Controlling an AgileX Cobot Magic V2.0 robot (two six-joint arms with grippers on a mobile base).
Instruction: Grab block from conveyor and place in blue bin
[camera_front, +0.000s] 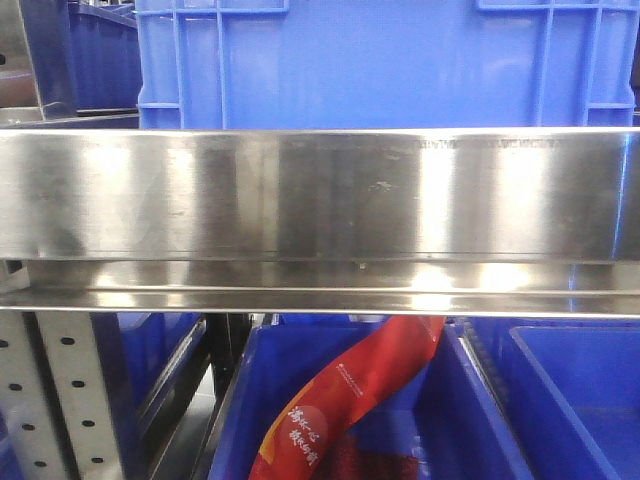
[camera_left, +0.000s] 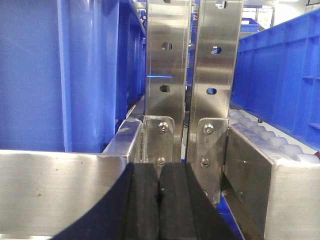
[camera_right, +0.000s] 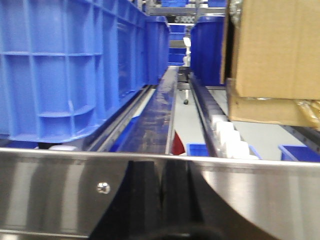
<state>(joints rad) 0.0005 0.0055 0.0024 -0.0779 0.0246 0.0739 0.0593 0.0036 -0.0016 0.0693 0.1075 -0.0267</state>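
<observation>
The green block and the dark conveyor belt are out of view in every frame. My left gripper (camera_left: 159, 192) is shut and empty, its black fingers pressed together low in the left wrist view, close in front of a steel rack upright (camera_left: 167, 75). My right gripper (camera_right: 161, 192) is shut and empty, just in front of a steel rail (camera_right: 60, 190). A large blue bin (camera_front: 385, 60) stands on the steel shelf beam (camera_front: 320, 200) in the front view. Another blue bin (camera_front: 400, 420) sits below the beam and holds a red packet (camera_front: 345, 400).
A blue bin (camera_left: 60, 75) stands at left and another blue bin (camera_left: 280, 75) at right on white rollers (camera_left: 270, 137). In the right wrist view a blue bin (camera_right: 65, 65) is at left, a cardboard box (camera_right: 275, 55) at right on rollers (camera_right: 227, 135).
</observation>
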